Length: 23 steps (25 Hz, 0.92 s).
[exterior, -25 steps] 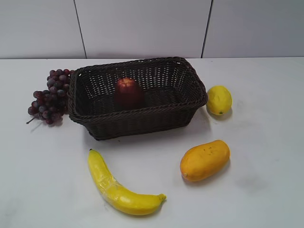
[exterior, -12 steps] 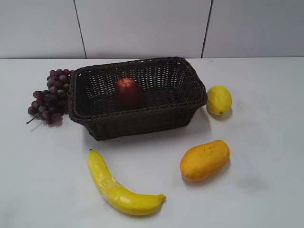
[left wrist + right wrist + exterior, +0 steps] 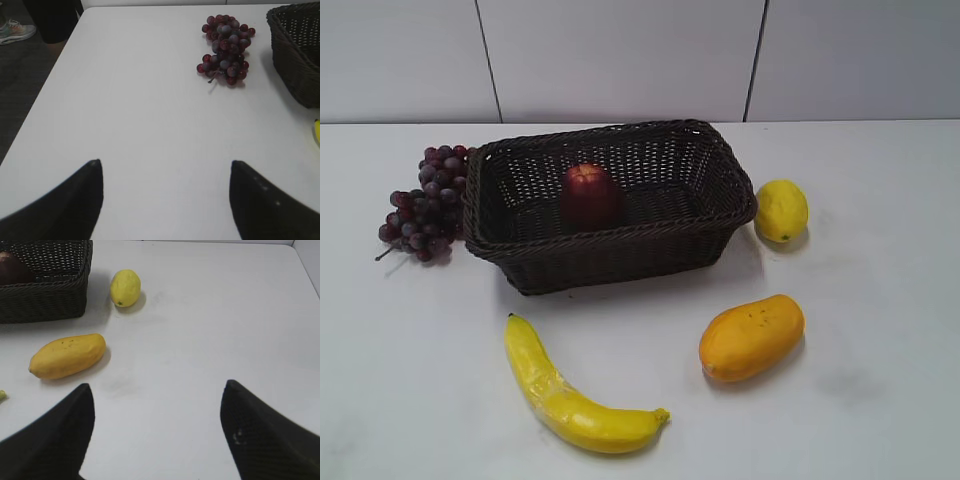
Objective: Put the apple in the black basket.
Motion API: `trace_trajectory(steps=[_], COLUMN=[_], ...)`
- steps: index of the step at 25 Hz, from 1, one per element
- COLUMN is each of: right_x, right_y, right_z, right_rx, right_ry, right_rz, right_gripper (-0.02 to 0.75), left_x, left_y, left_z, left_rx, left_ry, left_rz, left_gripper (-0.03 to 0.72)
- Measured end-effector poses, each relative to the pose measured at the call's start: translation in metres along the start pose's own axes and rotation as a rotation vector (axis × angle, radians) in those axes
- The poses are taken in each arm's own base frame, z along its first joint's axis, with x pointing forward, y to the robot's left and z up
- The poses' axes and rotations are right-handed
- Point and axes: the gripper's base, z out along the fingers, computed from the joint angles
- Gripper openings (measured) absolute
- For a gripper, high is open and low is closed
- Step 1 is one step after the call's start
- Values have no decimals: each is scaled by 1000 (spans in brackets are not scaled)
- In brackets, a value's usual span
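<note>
Glossy dark maroon apple (image 3: 589, 196) resting inside the rectangular dark woven wicker basket (image 3: 620, 262) on the white worktop (image 3: 880, 380). Left pincer (image 3: 165, 195) and right pincer (image 3: 157, 432) both spread wide, holding nothing. No legible writing or labels visible.

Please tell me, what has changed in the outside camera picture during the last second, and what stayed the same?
Nothing visibly changed. The apple sits in the basket as before, and the grapes, lemon, mango and banana lie where they lay. No arm shows in that view. In the wrist views the left pincer and right pincer are open and hold nothing.
</note>
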Motion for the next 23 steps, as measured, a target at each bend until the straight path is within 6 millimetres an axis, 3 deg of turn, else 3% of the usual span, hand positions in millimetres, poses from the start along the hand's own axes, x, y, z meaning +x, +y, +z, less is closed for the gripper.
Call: trace_trajectory(steps=[10, 23], right_x=[0, 0], right_y=[0, 0], right_z=[0, 0], right_rx=[0, 0], right_ry=[0, 0], right_rz=[0, 0], right_gripper=[591, 591], left_x=[-1, -1], left_y=[-14, -16], left_z=[-1, -1], left_rx=[159, 175], left_ry=[-3, -8], left_rz=[-83, -92], left_gripper=[590, 590])
